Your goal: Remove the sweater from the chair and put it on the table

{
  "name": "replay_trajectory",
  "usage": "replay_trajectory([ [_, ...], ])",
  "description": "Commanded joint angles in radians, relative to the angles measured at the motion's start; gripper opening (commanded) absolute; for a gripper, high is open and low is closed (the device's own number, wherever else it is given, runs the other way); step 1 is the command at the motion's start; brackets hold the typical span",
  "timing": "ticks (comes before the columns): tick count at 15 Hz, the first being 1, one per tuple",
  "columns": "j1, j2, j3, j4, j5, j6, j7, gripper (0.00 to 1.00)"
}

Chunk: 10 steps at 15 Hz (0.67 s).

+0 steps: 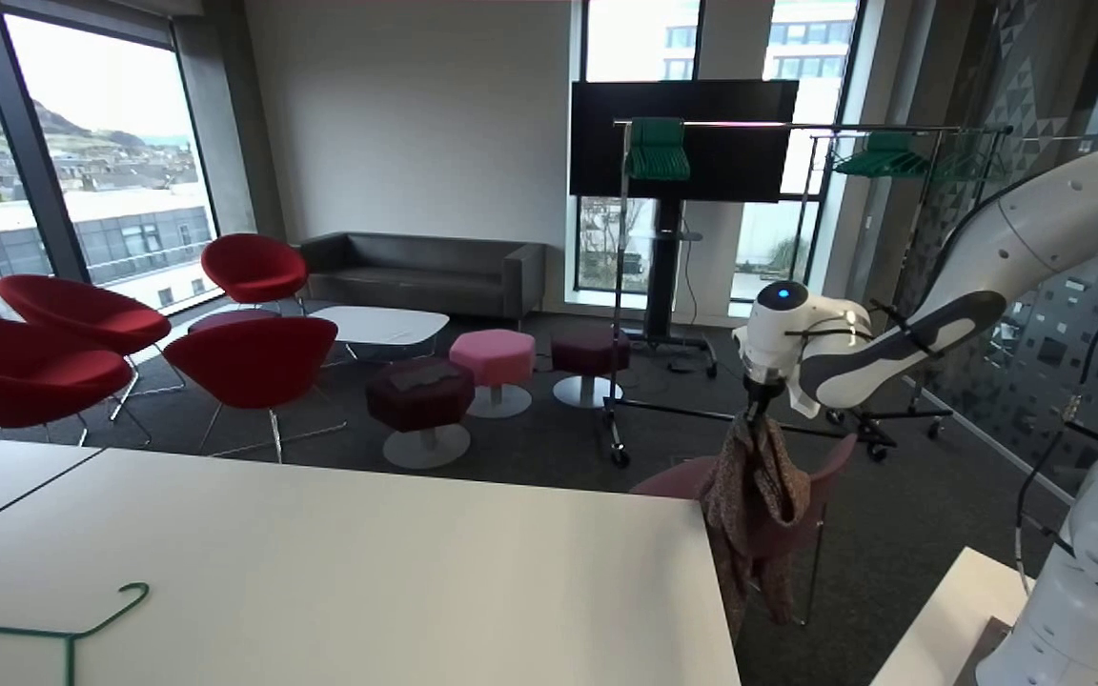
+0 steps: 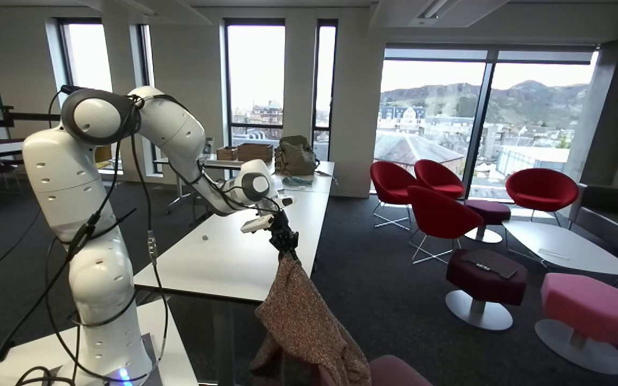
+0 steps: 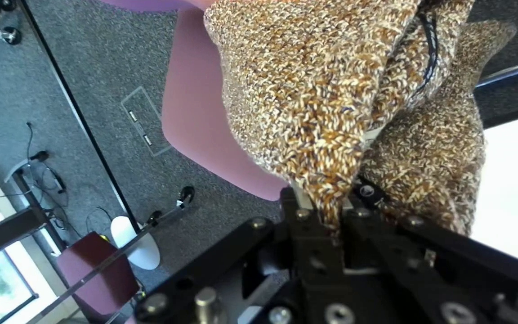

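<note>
Tool pinching marled sweater: removal from shell chair, I judge; next, lift over desk, wrist-view three o'clock.

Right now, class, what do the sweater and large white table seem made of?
Sweater: matte, flecked knit yarn, perhaps wool; the wrist view shows looped stitches.
Large table: smooth white top, probably laminate, judging by its even colour and soft sheen.

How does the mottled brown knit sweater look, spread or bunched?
Bunched: the black gripper pinches the sweater into a peak, folds hanging.
</note>
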Motion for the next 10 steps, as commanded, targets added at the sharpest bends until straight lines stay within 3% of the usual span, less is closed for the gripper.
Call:
replay_trajectory([
  [1,-0.012,-0.045,-0.011,0.057,0.153,-0.042,-0.178,0.03],
  [4,-0.026,-0.057,-0.013,0.095,0.208,-0.105,-0.240,0.03],
  [10,-0.022,-0.090,-0.017,0.155,0.325,-0.364,-0.399,0.03],
])
